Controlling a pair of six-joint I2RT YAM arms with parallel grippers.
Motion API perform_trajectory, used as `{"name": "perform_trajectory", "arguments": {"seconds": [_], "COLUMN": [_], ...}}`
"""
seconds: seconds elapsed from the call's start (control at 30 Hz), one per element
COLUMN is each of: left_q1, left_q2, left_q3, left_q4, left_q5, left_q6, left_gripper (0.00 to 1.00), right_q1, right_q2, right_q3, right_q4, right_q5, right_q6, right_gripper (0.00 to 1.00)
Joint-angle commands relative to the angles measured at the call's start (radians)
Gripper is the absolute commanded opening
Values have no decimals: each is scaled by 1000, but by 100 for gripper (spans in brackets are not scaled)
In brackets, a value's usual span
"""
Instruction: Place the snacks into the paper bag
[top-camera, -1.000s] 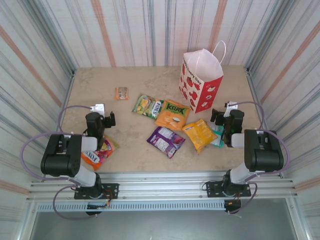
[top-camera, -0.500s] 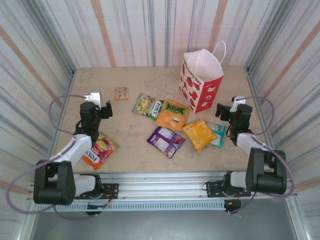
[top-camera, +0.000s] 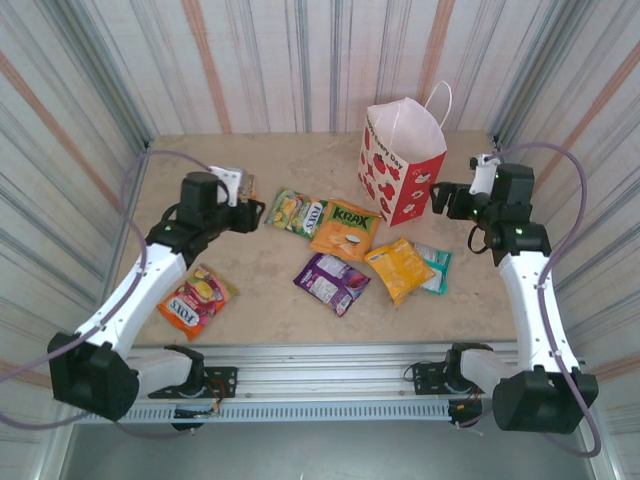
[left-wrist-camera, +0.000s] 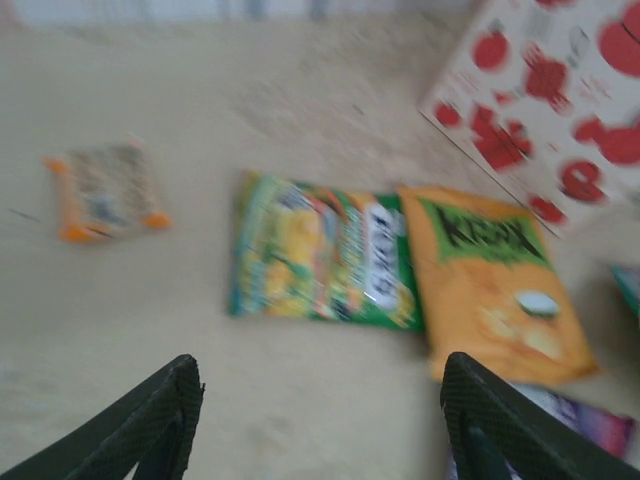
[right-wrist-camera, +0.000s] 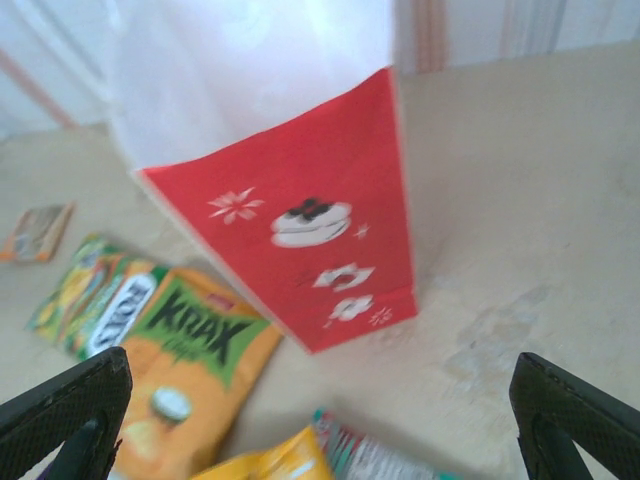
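The paper bag stands upright at the back right, open at the top, also seen as the red-sided bag. In front of it lie the orange Krax packet, the green-yellow packet, the purple packet, the yellow packet and the teal packet. A red-orange packet lies at the near left. My left gripper hovers open just left of the green-yellow packet, hiding the tiny orange packet from above. My right gripper hangs open beside the bag's right side.
Corrugated striped walls close in the beige table on three sides. A metal rail runs along the near edge. Bare tabletop lies between the left packets and the middle group.
Both arms have risen and reached forward. The left gripper swung right toward the green-yellow packet. The right gripper moved up beside the bag. No packet has moved.
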Motion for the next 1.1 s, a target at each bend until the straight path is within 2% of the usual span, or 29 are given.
{"name": "perform_trajectory", "arguments": {"seconds": [0.0,0.07,0.17,0.27,0.57,0.77,1.07], "left_q1": [-72,-134,-244,-327,-436,-463,-483], "left_q2": [70,117,179,248,511,672,787], "left_q3": [31,43,58,56,27,121,184], "left_q4": [-99,-53,38,170,570,633,703], "left_q5": [138,188,216,258,312,343,384], "left_q6": [-124,-210,-341,-470,-798,-859,-916], "left_gripper": [63,62,61,61,58,57,55], "right_q1": [11,10,-16,-77,-89,-89,-89], "right_q2": [20,17,9,5,12,-6,-20], "right_q3": [46,34,-21,-100,-269,-332,-345], "right_q4": [-300,-343,-362,-302,-89,6,31], "right_q5": [-75,-96,-52,-135,-227,-254,-266], "right_q6": [52,67,114,158,271,315,311], "right_gripper": [99,99,99,99,96,95,95]}}
